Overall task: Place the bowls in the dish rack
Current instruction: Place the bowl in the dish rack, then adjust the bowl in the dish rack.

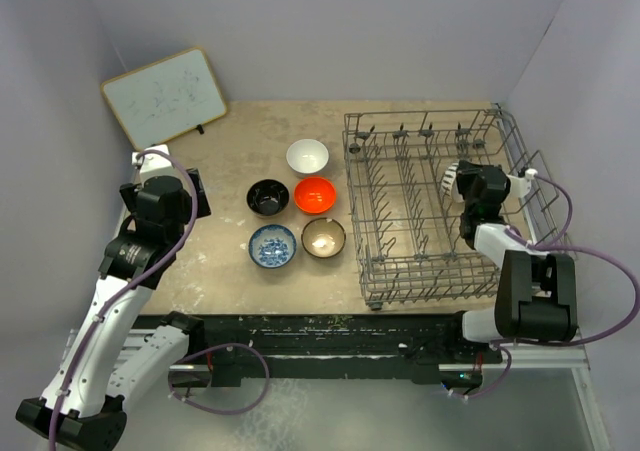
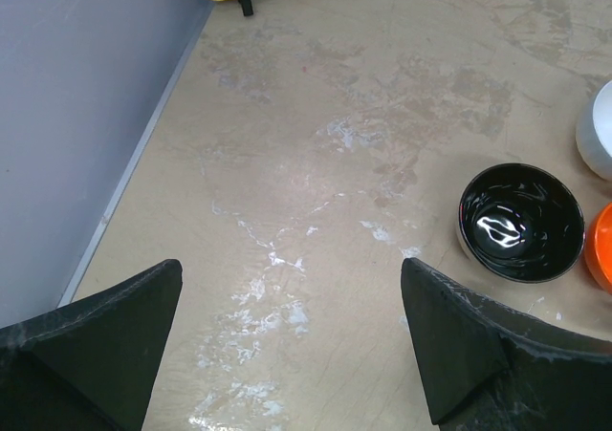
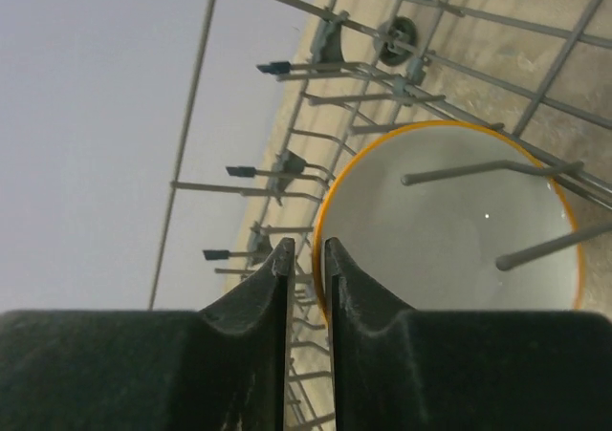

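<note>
The left arm [image 1: 110, 306] and right arm [image 1: 522, 291], white tubular links between chunky black joint housings, each trail a looping lavender-grey cable [image 1: 158, 152] and are bolted to a black base rail [image 1: 330, 333] at 6 o'clock. Their wedge-shaped matte black fingers [image 2: 478, 345] show scuffed whitish edges.

Pale lilac-grey walls [image 1: 300, 31], scuffed beige tabletop [image 1: 220, 281], small yellow-framed whiteboard [image 1: 165, 96] propped in far left corner
</note>
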Available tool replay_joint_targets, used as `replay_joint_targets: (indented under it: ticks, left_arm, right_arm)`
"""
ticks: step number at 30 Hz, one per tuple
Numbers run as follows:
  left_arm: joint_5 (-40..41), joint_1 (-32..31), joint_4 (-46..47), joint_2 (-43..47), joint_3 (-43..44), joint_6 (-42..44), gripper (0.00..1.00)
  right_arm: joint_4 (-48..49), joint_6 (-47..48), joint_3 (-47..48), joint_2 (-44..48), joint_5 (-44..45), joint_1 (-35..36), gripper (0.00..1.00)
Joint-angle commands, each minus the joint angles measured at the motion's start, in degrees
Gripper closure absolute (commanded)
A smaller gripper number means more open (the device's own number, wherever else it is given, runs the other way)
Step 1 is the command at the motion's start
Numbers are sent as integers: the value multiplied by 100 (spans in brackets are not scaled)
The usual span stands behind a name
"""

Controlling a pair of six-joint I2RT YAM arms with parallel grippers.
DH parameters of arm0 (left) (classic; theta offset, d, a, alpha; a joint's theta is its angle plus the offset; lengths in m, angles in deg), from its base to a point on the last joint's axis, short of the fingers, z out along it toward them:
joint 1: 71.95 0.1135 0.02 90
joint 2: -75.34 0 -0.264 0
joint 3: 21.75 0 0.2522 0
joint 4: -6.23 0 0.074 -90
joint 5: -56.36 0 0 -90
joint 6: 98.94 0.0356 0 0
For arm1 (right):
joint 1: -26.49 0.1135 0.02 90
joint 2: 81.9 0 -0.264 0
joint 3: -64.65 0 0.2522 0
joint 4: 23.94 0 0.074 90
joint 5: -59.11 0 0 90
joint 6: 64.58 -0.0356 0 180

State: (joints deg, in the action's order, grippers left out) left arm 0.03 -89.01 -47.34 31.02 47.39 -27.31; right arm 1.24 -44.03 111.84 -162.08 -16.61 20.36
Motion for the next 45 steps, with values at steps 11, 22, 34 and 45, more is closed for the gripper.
replay_joint_targets:
  ticks: [11,22,34,45]
  left_arm:
    - [-6,-69,288,45,-7,44,1]
    - [-28,-61,186,32,142,19,1]
    - [-69,-61,73,-9,378,-38,1]
    - [31,-59,29,-128,504,19,1]
  right_arm:
    - [-537,117,458,622,-136,60,63]
    - [-2482,1807,1753,893,-638,59,38]
    - [-6176,4709,3670,630,-1365,59,24]
    - [-5782,4601,3379,-282,-2133,59,35]
